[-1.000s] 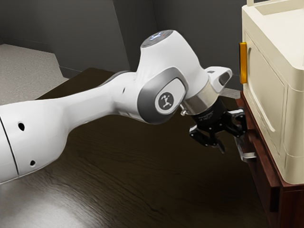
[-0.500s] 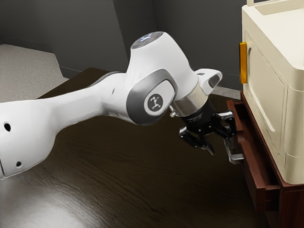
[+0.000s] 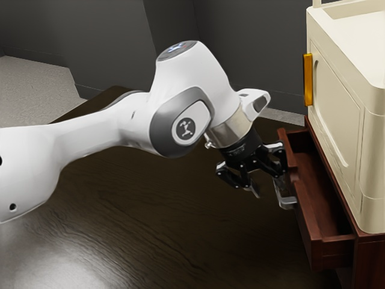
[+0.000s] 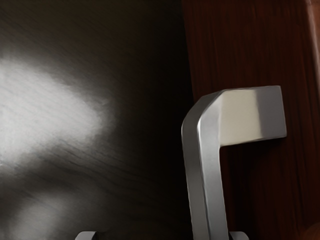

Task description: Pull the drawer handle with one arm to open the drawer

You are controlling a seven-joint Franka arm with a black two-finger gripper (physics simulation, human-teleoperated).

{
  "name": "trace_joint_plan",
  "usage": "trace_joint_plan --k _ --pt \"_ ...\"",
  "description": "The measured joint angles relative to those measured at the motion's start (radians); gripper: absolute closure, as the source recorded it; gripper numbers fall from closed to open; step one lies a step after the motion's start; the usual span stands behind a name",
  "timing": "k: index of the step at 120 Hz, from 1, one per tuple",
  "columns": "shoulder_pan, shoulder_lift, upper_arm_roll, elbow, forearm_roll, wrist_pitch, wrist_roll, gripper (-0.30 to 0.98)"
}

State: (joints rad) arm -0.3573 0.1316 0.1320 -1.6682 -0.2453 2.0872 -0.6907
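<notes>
Can see one drawer (image 3: 304, 217) standing open, out from one red-brown cabinet (image 3: 371, 262), with its hollow visible between front board and cabinet edge. Can follow the drawer's top edge in a long slant, from the far corner down to the near corner, well past the handle (image 4: 206, 185). Can find the handle on the outer face of the front board, with its bar standing off from the wood and its bent end joined to it. Can see a gap between bar and board, in the wrist view.

Have the gripper (image 3: 269, 194) at the handle, with jaws wide apart and the bar between the two fingers (image 4: 239, 236). See the bar very near to one finger and well apart from the other; cannot tell surely about touching. Have open room for moving above the dark table (image 3: 150, 223), from the drawer front toward the exterior view's left, beneath the forearm. Have less room on the other side of the gripper, with the drawer front close beside.

By counting, find one arm (image 3: 198, 75), one gripper, two fingers, one drawer and one metal handle. Count also one cream cabinet (image 3: 337, 114), above the red-brown one, and one amber grip (image 3: 308, 79) upright at its edge. Behind, can see dark walls (image 3: 252, 48) and, at the exterior view's left, a pale grey floor (image 3: 33, 90).
</notes>
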Motion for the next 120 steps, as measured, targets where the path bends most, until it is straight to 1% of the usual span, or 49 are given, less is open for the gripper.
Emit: trace_joint_plan --k 81,120 --pt "0.012 -0.082 0.007 -0.091 0.014 -0.017 0.003 0.41" --pt "-0.003 -0.113 0.033 -0.126 0.014 -0.017 0.01 0.41"
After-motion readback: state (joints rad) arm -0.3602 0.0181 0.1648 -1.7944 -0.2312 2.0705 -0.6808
